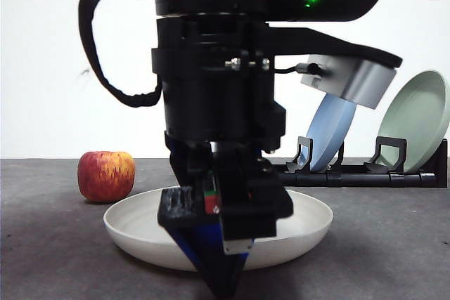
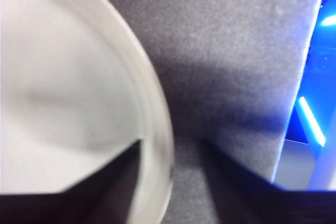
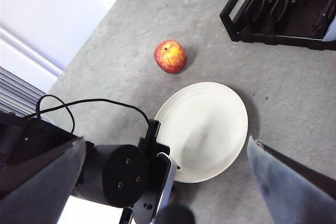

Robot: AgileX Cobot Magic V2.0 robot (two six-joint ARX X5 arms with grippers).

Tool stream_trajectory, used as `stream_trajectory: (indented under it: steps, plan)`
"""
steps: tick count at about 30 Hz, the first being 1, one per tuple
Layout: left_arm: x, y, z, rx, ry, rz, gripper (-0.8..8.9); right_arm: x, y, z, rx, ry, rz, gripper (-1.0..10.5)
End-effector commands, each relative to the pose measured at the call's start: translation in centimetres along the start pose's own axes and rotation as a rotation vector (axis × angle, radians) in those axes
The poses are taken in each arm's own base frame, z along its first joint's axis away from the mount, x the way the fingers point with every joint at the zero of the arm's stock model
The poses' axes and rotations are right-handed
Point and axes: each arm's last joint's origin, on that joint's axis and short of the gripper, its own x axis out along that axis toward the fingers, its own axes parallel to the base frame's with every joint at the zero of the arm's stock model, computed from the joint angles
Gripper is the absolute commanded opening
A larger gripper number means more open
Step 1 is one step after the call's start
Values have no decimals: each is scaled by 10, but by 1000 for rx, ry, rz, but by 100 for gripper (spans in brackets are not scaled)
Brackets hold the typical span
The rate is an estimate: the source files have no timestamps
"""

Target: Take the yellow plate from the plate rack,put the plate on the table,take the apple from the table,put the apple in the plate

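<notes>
The yellow plate (image 1: 302,223) lies flat on the table (image 1: 394,244), cream and shallow; it also shows in the left wrist view (image 2: 63,103) and the right wrist view (image 3: 205,124). My left gripper (image 1: 225,272) is down at the plate's near rim. Its jaws (image 2: 173,182) stand apart, one over the plate and one over the table, with the rim between them. The apple (image 1: 106,175) sits on the table just beside the plate's far left edge, and shows in the right wrist view (image 3: 170,56). My right gripper (image 3: 165,145) is open and empty, high above the plate.
The plate rack (image 1: 365,173) stands at the back right with a blue plate (image 1: 330,131) and a pale green plate (image 1: 418,117) upright in it. Its left end slot holds nothing. The left arm's body (image 3: 126,177) and cable hang over the plate's near side.
</notes>
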Motion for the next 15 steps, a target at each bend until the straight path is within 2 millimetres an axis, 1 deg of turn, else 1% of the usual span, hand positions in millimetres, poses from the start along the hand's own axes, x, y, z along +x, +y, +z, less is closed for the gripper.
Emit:
stream_trajectory:
  steps: [1,3,5,8,12,15]
  plan:
    - [5,1,-1,-21,17,-3,293,-1,1,1,-16,-4,6,597]
    - [2,3,1,-32,11,-2,293,-1,1,1,-15,-3,7,597]
    - [-6,6,4,-53,-2,2,293,-1,1,1,-15,-3,7,598]
    - [-25,14,7,-92,-41,11,293,-1,1,1,-15,-3,6,598]
    - [-64,30,5,-186,-150,36,293,-1,1,1,-15,-3,7,598]
    - [-101,46,-6,-277,-265,63,292,-1,1,1,-15,-3,7,598]
